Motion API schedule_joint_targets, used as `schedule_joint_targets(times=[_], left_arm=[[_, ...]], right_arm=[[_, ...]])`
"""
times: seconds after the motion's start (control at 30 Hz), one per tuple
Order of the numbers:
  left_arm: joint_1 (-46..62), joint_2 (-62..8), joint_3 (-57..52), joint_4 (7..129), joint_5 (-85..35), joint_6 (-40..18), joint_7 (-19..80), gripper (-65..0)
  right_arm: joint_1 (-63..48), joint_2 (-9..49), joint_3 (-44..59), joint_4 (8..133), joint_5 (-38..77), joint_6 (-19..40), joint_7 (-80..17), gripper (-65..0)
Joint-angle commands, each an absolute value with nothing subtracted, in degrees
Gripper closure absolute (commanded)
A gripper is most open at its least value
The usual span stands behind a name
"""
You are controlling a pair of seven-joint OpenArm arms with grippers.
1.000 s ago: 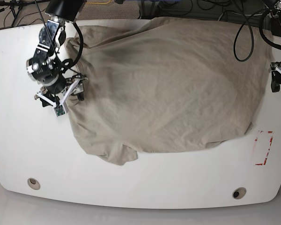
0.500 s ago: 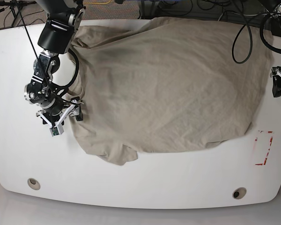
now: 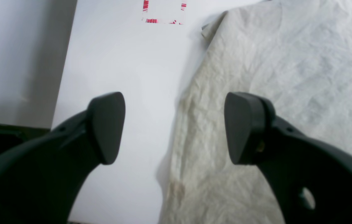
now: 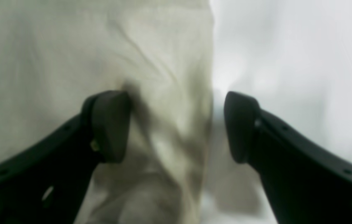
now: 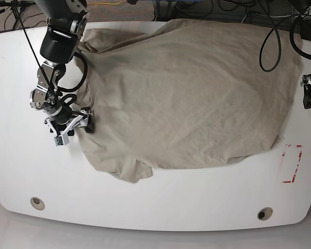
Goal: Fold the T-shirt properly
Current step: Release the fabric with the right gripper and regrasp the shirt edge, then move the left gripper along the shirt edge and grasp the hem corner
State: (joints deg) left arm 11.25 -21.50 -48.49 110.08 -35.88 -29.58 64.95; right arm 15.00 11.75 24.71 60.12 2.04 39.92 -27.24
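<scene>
Across the white table (image 5: pixel 20 171) the shirt (image 5: pixel 186 98) lies spread flat and wrinkled, filling most of the middle and far side, its long axis running roughly across the base view from one arm to the other; one corner is bunched near the front edge. At the base view's left, the right end effector (image 5: pixel 72 123) sits low at the shirt's side edge with its jaws wide apart. Its wrist view shows that edge running between them: one finger (image 4: pixel 110 124) is over or on the cloth, the other over bare table, so the hem lies straight ahead and inside the gap, nothing pinched yet. At the far side, the left end effector (image 5: pixel 307 92) hangs near the opposite edge, also wide open and holding nothing. Its wrist view puts the shirt edge (image 3: pixel 182 124) between the fingers but clearly below, so that arm looks higher and further from contact. A red-marked rectangle (image 5: pixel 292 163) lies on bare table just past that end of the shirt. Judging from this, the right arm is the nearer one to a grasp: closing where it stands should take the side edge, provided the lower finger slides under the cloth rather than pressing on top.
</scene>
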Motion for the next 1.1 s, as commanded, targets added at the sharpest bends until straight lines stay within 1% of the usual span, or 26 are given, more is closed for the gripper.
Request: schedule_joint_targets(times=[0.0,0.03,0.1,0.2,0.23,0.3,0.4,0.43,0.5,0.6,0.7,0.77,0.9,1.07], left_arm=[[9.8,-22.8,-48.6,110.8,-36.4,-29.4,63.6,-46.9],[9.2,-22.8,-48.2,110.8,-36.4,-29.3,63.7,-46.9],[8.4,-22.8,-47.0,110.7,-36.4,-29.3,63.8,-46.9],[7.5,-22.8,-44.9,109.8,-35.0,-29.3,63.8,-46.9],[7.3,-22.8,-44.0,109.2,-33.5,-29.3,63.5,-46.9],[5.9,-22.6,-42.2,107.9,-31.5,-29.3,63.4,-47.2],[1.1,-22.5,-38.7,104.3,-27.7,-29.3,63.4,-47.6],[0.2,-22.5,-38.2,103.6,-27.0,-29.4,63.4,-47.6],[-2.9,-22.5,-36.4,100.2,-24.5,-29.5,63.4,-47.8],[-7.2,-22.5,-34.8,95.1,-22.5,-29.6,63.2,-47.8],[-11.8,-22.5,-33.2,89.0,-21.1,-29.5,61.6,-48.1],[-14.6,-22.5,-31.7,84.0,-19.9,-29.4,60.1,-48.6],[-19.2,-22.5,-29.4,74.9,-18.0,-29.4,56.7,-51.0],[-24.4,-22.5,-26.2,61.1,-15.3,-29.4,48.7,-51.5]], right_arm=[[15.3,11.9,24.7,60.3,2.2,40.0,-28.3,-44.2],[15.3,11.8,24.7,60.3,2.2,40.0,-28.3,-43.8],[14.6,11.4,24.7,60.3,2.2,40.0,-28.3,-40.7],[14.4,10.3,24.6,60.4,2.2,40.0,-28.3,-33.0],[14.4,10.1,24.5,60.4,2.2,40.0,-28.3,-29.3],[14.3,9.8,24.5,60.4,2.2,40.0,-28.3,-24.7],[14.2,9.8,24.5,60.4,2.2,40.0,-28.3,-17.1],[14.2,9.8,24.5,60.4,2.2,40.0,-28.3,-15.9],[14.2,9.7,24.5,60.4,2.2,40.0,-28.3,-10.1],[14.1,9.7,24.5,60.4,2.2,40.0,-28.3,-4.3],[14.1,9.7,24.5,60.4,2.2,40.0,-28.3,-1.0],[14.1,9.7,24.5,60.4,2.2,40.0,-28.3,0.0],[13.9,9.7,24.5,60.6,2.2,40.0,-28.3,0.0],[13.9,9.7,24.5,60.7,2.2,40.0,-28.3,0.0]])
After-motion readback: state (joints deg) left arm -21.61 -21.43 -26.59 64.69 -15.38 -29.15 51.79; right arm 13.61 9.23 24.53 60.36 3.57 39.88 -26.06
